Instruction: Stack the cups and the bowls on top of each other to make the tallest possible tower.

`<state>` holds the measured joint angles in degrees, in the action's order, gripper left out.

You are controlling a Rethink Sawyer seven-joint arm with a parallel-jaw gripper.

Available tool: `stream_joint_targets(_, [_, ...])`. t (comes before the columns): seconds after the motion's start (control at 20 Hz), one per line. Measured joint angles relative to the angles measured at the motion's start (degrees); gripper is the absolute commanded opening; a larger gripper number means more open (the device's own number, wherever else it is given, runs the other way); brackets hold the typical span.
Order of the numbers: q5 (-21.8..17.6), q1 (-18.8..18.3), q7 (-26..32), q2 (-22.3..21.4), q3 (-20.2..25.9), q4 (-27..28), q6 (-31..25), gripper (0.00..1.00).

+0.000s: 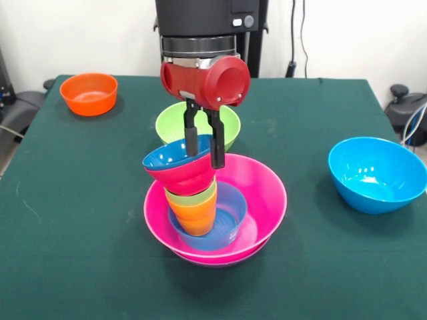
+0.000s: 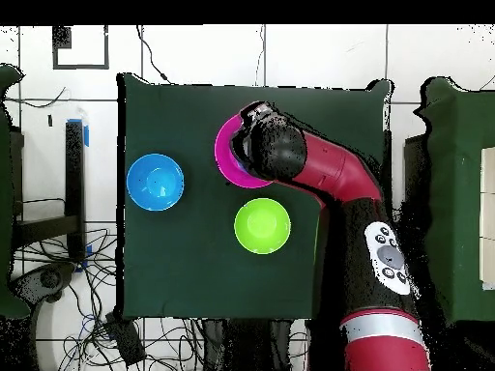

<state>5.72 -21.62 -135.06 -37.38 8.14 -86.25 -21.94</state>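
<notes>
Jaws (image 1: 201,148) wide open astride the rim of the dark-blue bowl (image 1: 168,155), one finger inside, one outside against the red bowl (image 1: 183,177) beneath it. Both tilted atop the tower (image 1: 197,200): under them a green cup (image 1: 198,197) nested in an orange cup (image 1: 195,219), standing in a light-blue bowl (image 1: 223,230), inside the pink bowl (image 1: 267,200), with a purple rim just visible below. Behind the tower, near it, a lime bowl (image 1: 172,123). Well apart on the green counter (image 1: 80,220): a sky-blue bowl (image 1: 377,175) at one side, an orange bowl (image 1: 89,93) at a far corner. From overhead, tower mostly hidden under the arm (image 2: 329,174); pink rim showing.
</notes>
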Motion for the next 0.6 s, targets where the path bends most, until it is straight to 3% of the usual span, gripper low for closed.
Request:
stream_joint_targets(0.05, [0.0, 0.0, 0.0, 0.3, 0.1, 0.0, 0.0, 0.0])
stream_joint_targets(0.6, [-0.1, 0.4, 0.0, 0.7, 0.1, 0.0, 0.0, 0.0])
